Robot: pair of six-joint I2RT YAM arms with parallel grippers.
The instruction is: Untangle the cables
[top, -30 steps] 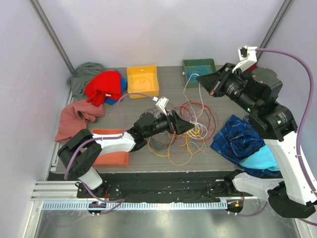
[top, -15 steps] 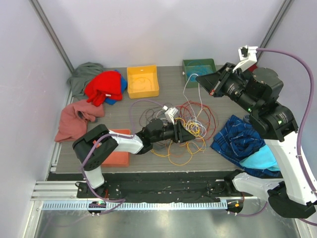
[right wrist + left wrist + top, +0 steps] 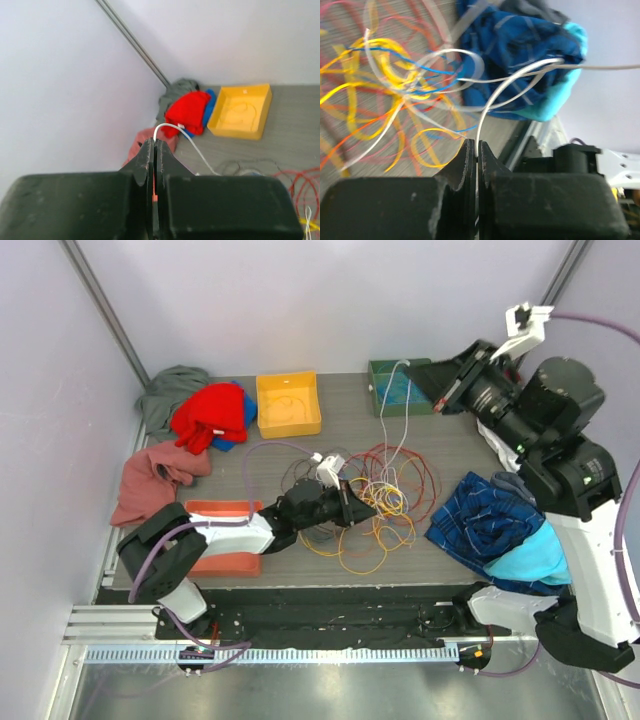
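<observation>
**Cables bunched mid-bench, both arms clamped on white wire**

Cables (image 3: 395, 498) lie in one loose tangle on the middle of the bench (image 3: 350, 420), with red, orange, yellow, blue, white and grey loops crossing over each other. The left gripper (image 3: 368, 509) reaches low into the near-left side of that heap. On its wrist camera I see the jaws pressed together on a white strand (image 3: 520, 73), which arcs up out of the pinch and runs off to the right in front of the blue plaid cloth (image 3: 520, 45).

The right gripper (image 3: 407, 366) is raised over the far side of the bench, above the green bin (image 3: 385, 390). Its jaws are clenched on a white cable (image 3: 192, 144), which curls out of the tips and drops toward the tangle below. I cannot tell whether both arms hold the same wire.

The yellow bin (image 3: 288, 405) sits to the left of the green one, well apart from the heap, and the plaid cloth lies just beside its right edge.
</observation>
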